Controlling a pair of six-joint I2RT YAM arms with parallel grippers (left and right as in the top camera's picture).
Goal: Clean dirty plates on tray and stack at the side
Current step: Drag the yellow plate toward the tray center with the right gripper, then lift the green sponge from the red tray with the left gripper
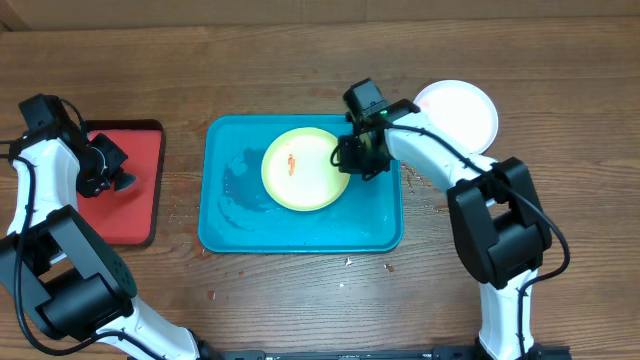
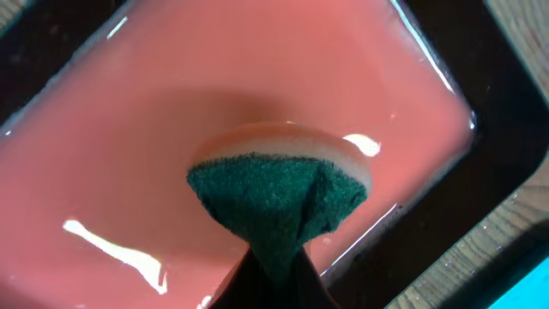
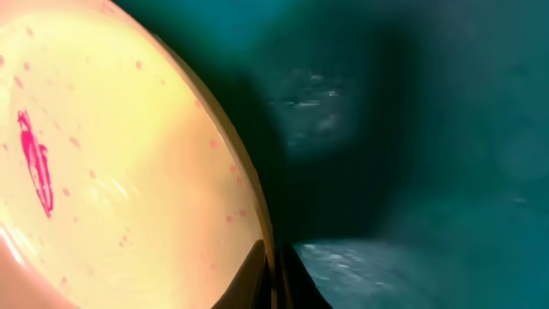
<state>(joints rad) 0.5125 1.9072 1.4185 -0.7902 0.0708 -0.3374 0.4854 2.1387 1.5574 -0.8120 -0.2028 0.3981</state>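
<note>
The yellow-green plate [image 1: 303, 168] with a red smear lies on the teal tray [image 1: 230, 225]. My right gripper [image 1: 352, 158] is shut on the plate's right rim; the right wrist view shows the rim [image 3: 249, 206] pinched between the fingers [image 3: 276, 287] and the smear at the left. A white plate [image 1: 462, 108] lies on the table right of the tray. The light blue plate is not in view. My left gripper [image 1: 108, 178] is shut on a green-and-tan sponge [image 2: 279, 193] over the red tray [image 1: 140, 160].
The red tray's [image 2: 129, 129] wet inside fills the left wrist view, its dark rim at the right. Water glistens on the teal tray's floor [image 3: 369, 257]. Small crumbs lie on the wood in front of the teal tray.
</note>
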